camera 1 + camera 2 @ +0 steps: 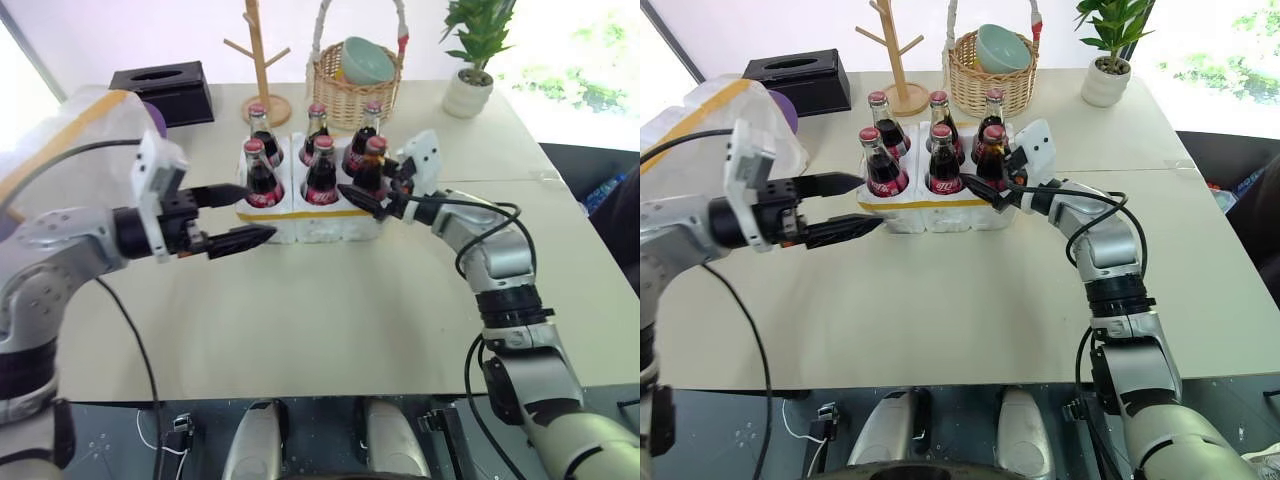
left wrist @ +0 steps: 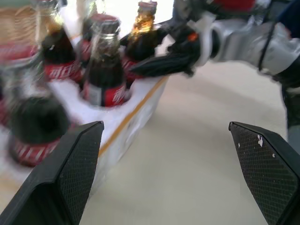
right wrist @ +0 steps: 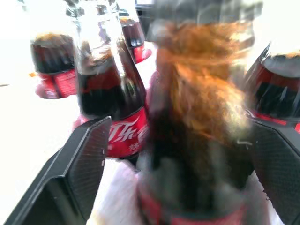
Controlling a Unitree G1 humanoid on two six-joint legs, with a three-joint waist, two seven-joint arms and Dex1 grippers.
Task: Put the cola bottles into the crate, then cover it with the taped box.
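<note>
The pale beige table [image 1: 330, 320] carries everything. Behind the left gripper [image 1: 246, 216], on its outer side, lies the big white styrofoam taped box [image 1: 70, 135] with wide yellow bands, a purple object [image 1: 155, 115] showing past its far edge. Beyond that sits a black tissue box [image 1: 165, 90]. Ahead of both grippers stands the low white styrofoam crate [image 1: 310, 220] with a yellow tape band round its rim. All six small glass cola bottles [image 1: 322, 175] with red caps and red labels stand upright in its slots, in two rows of three. Farther off, behind the crate, stand a wicker basket [image 1: 345, 95] holding a pale green bowl [image 1: 367, 60], a wooden peg stand [image 1: 262, 60], and a small potted plant in a white pot [image 1: 470, 90].

The left gripper points level toward the crate's near left corner, its two black fingers spread wide with nothing between them; the upper fingertip lies just beside the near left bottle [image 1: 260, 175], and whether it touches cannot be told. The right gripper [image 1: 372, 196] reaches in from the crate's right end, its fingers standing apart on either side of the near right bottle [image 1: 372, 165], which sits in its slot; in the right wrist view that bottle [image 3: 197, 131] fills the gap between the spread fingers [image 3: 84, 168]. Whether the pads press the glass cannot be told.
</note>
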